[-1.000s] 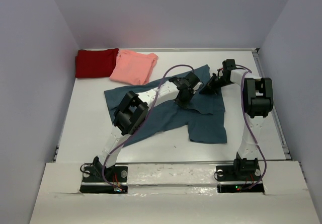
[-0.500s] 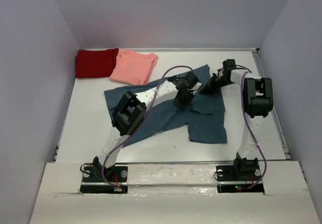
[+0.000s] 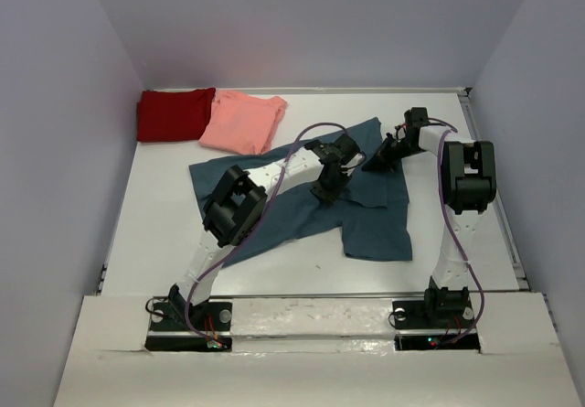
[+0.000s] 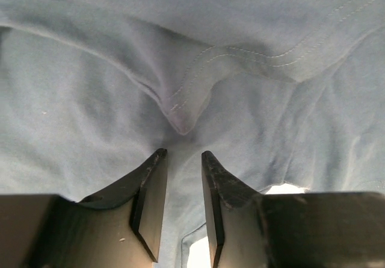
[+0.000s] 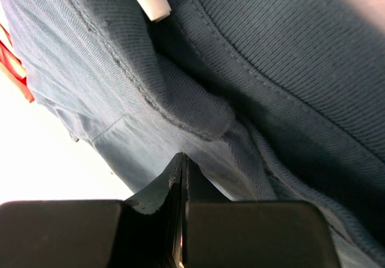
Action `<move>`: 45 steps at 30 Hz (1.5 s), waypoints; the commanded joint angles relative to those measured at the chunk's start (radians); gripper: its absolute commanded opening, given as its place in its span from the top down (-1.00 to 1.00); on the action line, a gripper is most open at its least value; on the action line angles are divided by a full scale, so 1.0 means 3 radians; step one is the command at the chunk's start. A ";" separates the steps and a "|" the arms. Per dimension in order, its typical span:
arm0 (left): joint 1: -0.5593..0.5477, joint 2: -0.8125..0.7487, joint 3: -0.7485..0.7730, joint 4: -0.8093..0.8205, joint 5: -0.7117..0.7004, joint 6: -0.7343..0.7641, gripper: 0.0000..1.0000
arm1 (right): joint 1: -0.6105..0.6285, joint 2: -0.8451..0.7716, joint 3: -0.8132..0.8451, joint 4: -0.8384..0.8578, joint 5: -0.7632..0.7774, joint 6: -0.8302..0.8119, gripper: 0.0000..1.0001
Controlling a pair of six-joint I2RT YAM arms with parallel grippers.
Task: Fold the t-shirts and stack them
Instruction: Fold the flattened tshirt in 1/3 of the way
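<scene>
Tall grey walls (image 3: 55,169) stand round the white table (image 3: 151,224); the bare part at 9 o'clock is the biggest open room, and a thin bare strip runs along the near edge at 6 o'clock. In the corner at 10 o'clock lies the dark red t-shirt (image 3: 174,114); the salmon-pink t-shirt (image 3: 242,122) touches its 3 o'clock side. The dark teal-blue t-shirt (image 3: 375,229) lies spread and wrinkled in the middle, reaching toward 3 o'clock, well short of the right edge. The left gripper (image 3: 325,190) is over its middle; the jaws stand a little apart with nothing between them, and a raised fold (image 4: 180,114) sits just past the tips; a second ago they were nearly shut. The right gripper (image 3: 377,161) is at the shirt's 2 o'clock part, closed tight, tips against the cloth; I cannot tell if it pinches any; it has not moved.
</scene>
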 commanded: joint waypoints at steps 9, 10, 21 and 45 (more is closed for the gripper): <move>0.0325 -0.0702 -0.0114 0.0124 -0.0350 -0.0264 0.14 | -0.0069 0.0194 0.0193 -0.0116 0.0404 -0.0151 1.00; 0.0417 -0.0753 -0.0165 0.0155 -0.0278 -0.0320 0.14 | -0.0070 0.0205 0.0218 -0.0126 0.0399 -0.0141 1.00; 0.1455 -0.1480 -0.1218 0.0201 -0.0574 -0.1021 0.14 | -0.0136 0.0251 0.0362 -0.0198 0.0424 -0.0176 1.00; 0.1967 -0.0949 -0.1587 0.0610 -0.0379 -0.1272 0.21 | -0.0167 0.0241 0.0393 -0.0284 0.0429 -0.0238 1.00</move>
